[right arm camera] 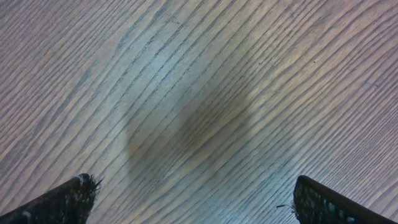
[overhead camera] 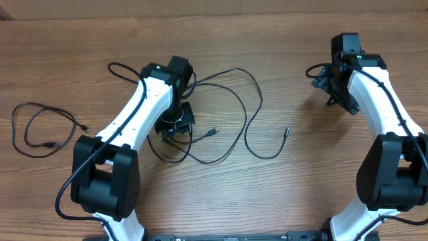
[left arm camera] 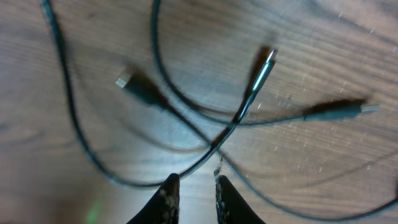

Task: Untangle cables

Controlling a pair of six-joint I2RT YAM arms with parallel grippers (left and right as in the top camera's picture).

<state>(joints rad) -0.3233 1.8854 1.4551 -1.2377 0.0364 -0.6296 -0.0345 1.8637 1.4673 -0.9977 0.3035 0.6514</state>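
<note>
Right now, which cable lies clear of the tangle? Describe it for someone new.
Find the left arm in the overhead view. Outward of it, one thin black cable lies looped alone. The other cables cross beside that arm; this one touches none.

top-down overhead, wrist views near table

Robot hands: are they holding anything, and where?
Right gripper: nothing, open over the table. Left gripper: nothing; its nearly shut fingertips hang above a black cable partway along it.

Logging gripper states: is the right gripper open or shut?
Open: the black two-finger right gripper has fingertips far apart, nothing between them, over the wooden table.
</note>
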